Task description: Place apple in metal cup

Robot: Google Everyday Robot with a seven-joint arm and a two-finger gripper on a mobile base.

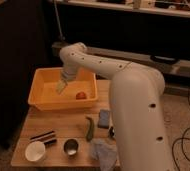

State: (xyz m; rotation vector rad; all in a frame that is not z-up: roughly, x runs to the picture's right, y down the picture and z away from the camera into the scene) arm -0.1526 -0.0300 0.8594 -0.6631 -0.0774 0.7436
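Little is done as yet: the apple [81, 95] lies in the orange bin [48, 103], the gripper [61, 86] hangs inside that bin beside the fruit, spread wide and holding nothing, and the metal cup [70, 146] stands unfilled before the bin

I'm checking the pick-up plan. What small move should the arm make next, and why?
Probably shift the pincer sideways toward the apple. The pincer hangs open inside the yellow bin, holding nothing, while the apple lies apart from it on the bin's floor. The metal cup stands on the table in front of the bin, without an apple.
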